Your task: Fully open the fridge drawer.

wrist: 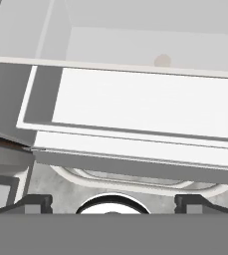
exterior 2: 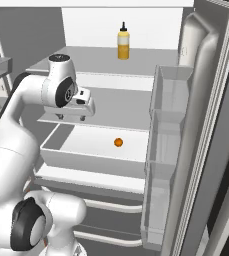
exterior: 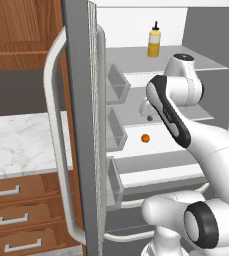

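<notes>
The fridge drawer (exterior 2: 88,187) is the white bin, pulled partly out, a pale bar handle (exterior 2: 113,206) curving below it. The gripper (wrist: 113,201) hangs above it, fingers spread wide and holding nothing. An orange (exterior 2: 118,142) lies in the bin (exterior 2: 56,150). A yellow bottle (exterior 2: 123,41) stands on the top shelf; any label on it is too small to read.

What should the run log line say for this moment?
fridge drawer: partly open | bar handle: untouched | gripper: open, above the handle | orange ball: in the fridge drawer
</notes>
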